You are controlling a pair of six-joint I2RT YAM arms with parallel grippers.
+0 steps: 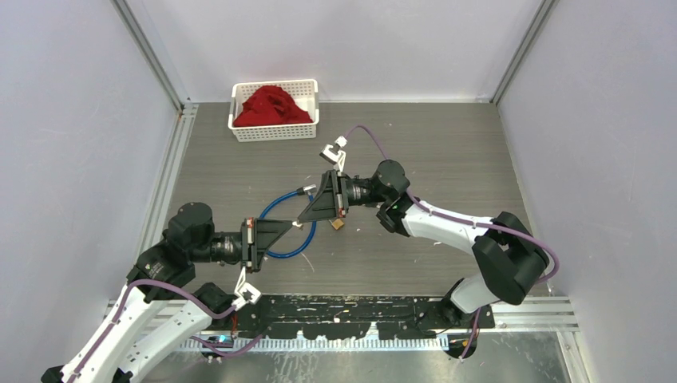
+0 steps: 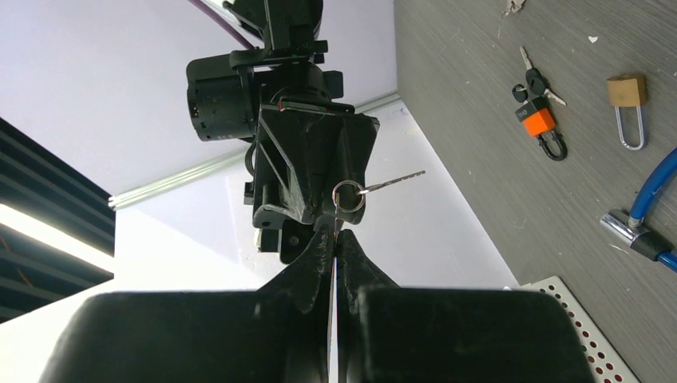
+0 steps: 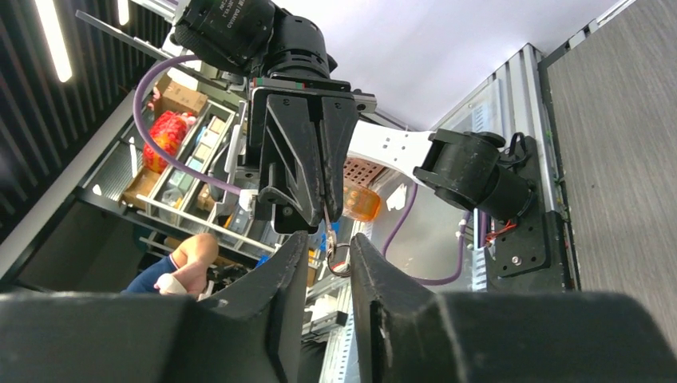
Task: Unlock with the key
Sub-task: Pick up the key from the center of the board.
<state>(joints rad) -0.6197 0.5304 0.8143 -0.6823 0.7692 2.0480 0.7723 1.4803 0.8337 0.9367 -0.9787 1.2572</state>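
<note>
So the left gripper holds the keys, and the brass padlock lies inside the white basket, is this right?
No: the brass padlock lies on the table, not in the basket; the left wrist view shows it. The left gripper does hold the keys.

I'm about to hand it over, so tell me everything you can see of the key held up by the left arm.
The key is small, thin, silvery metal with a toothed blade, on a round wire ring. It is held in the air above the table, blade sticking out sideways. The left gripper has its fingers shut at the ring end; the right gripper has its fingers apart either side of the ring.
</note>
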